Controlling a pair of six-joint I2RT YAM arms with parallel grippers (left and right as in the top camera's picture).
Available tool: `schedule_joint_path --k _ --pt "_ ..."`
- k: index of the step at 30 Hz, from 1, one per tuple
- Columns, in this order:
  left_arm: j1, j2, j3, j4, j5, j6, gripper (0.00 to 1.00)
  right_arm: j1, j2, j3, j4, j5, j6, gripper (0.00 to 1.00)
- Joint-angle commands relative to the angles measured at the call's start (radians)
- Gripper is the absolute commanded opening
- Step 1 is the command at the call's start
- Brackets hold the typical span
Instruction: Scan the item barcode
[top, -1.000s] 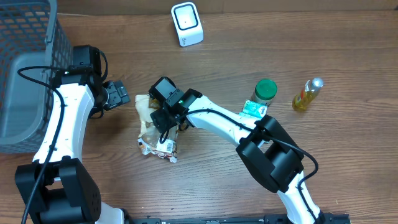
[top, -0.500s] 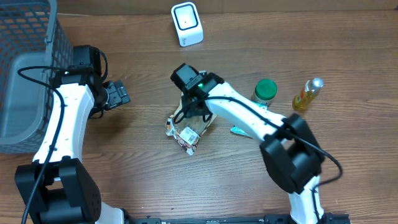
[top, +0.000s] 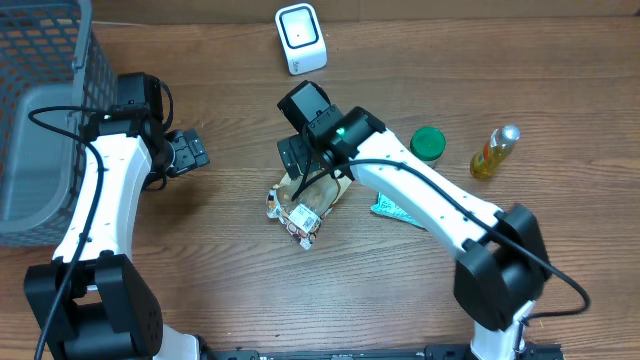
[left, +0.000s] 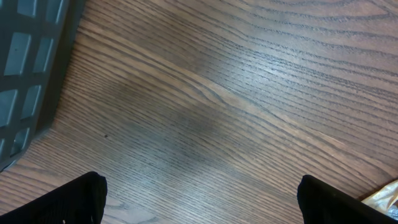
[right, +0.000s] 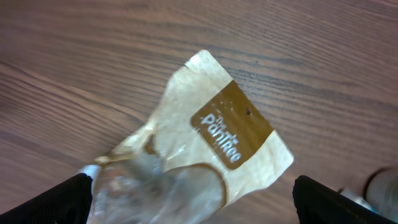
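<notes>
Snack bag (top: 300, 208): centre of your overhead frame, partly covered by right gripper (top: 294, 158), jaws spread. Brown label (right: 233, 140) legible to you from right wrist only. Left gripper (top: 190, 152): spread, empty.

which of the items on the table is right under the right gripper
The tan snack bag, lying flat beneath the open right gripper. The green-lidded jar, yellow bottle and teal packet all sit off to one side.
</notes>
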Motion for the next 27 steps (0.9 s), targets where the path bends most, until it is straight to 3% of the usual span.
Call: schedule_joint_path --k 1,7,14,27 --pt "-0.003 -0.023 0.005 0.0 0.001 0.022 0.99 -0.031 0.075 -0.012 0.025 -0.002 -0.134 1.0" --pt "-0.003 -0.023 0.005 0.0 0.001 0.022 0.99 -0.094 0.135 -0.012 0.083 -0.052 -0.132 1.0" --pt "-0.003 -0.023 0.005 0.0 0.001 0.022 1.0 -0.175 0.144 -0.013 0.047 -0.312 -0.132 1.0" --pt "-0.003 -0.023 0.005 0.0 0.001 0.022 1.0 -0.194 0.144 -0.117 0.101 -0.428 -0.24 1.0"
